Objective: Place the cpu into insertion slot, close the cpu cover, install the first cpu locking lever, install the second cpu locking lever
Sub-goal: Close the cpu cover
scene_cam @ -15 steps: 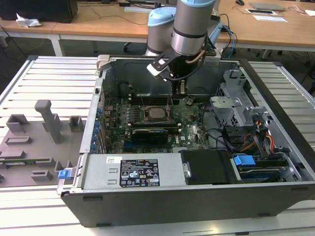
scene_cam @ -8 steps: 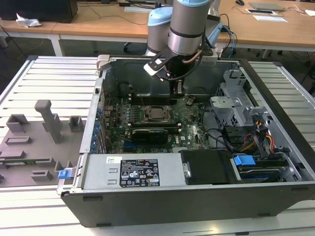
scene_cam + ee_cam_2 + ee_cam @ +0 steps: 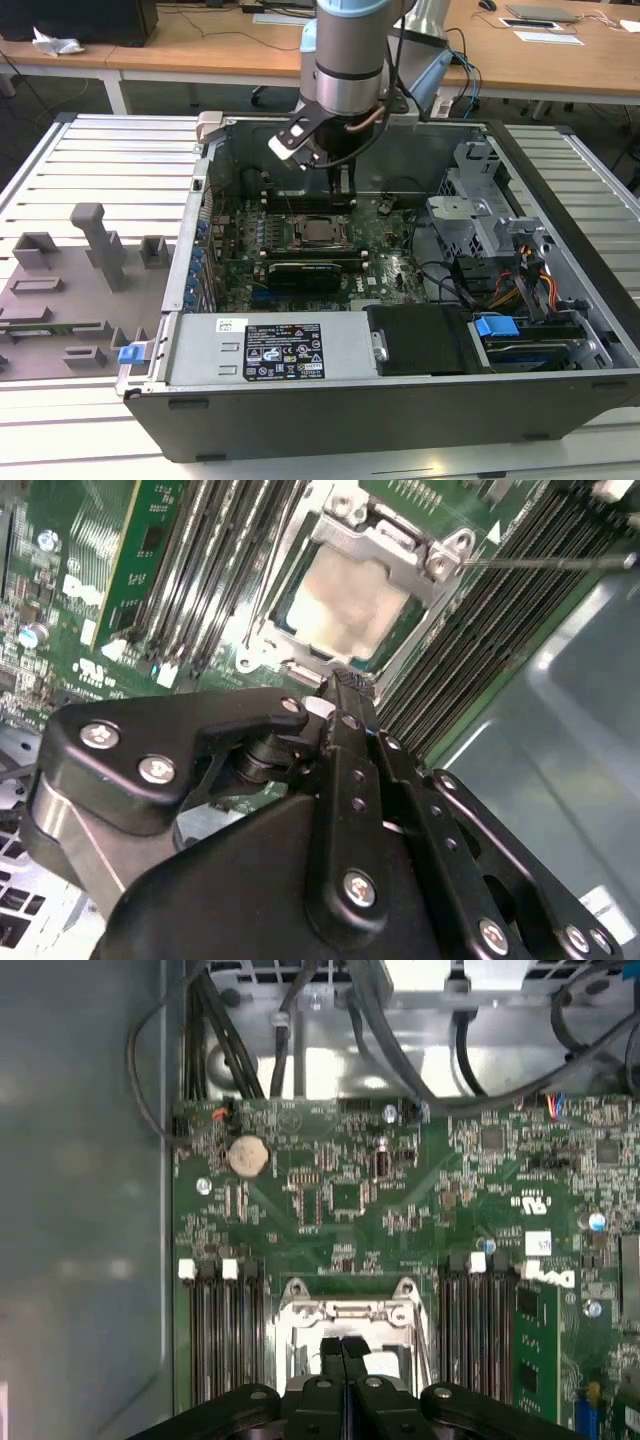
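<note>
While cpu (image 3: 345, 598) sits in insertion slot (image 3: 250, 652), cpu cover (image 3: 388, 542) down — claw (image 3: 343, 1348) above, pinched together, empty

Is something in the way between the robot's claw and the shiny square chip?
Nothing visible is. The shut gripper hangs close by the cpu, whose top lies bare in the window of the cpu cover.

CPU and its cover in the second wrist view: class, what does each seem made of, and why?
The cpu looks like metal, dull silver-grey: its flat top gives only a soft, hazy sheen. The cpu cover seems thin bright steel, perhaps plated: its edges glint sharply.
</note>
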Available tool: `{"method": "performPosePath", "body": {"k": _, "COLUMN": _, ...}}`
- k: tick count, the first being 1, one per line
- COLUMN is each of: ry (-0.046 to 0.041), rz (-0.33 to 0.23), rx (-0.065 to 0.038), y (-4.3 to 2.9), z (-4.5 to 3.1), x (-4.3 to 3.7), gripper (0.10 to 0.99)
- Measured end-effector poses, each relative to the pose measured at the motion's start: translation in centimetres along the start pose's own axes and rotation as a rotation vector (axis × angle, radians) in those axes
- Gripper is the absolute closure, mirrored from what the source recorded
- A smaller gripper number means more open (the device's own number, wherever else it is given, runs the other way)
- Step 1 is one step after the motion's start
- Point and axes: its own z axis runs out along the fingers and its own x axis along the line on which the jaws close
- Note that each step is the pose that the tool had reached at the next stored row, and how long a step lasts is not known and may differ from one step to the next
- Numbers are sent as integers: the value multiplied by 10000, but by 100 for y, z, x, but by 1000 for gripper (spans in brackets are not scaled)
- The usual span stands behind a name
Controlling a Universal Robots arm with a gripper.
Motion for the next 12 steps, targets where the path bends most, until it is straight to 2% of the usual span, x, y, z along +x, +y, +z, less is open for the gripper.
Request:
{"method": "performPosePath", "body": {"k": 8, "ry": 1, "rz": 2, "rx": 1, "y": -165, "z": 38, "x": -43, "gripper": 980}}
{"method": "performPosePath", "body": {"k": 12, "ry": 0, "rz": 0, "rx": 6, "y": -186, "z": 48, "x": -56, "gripper": 980}}
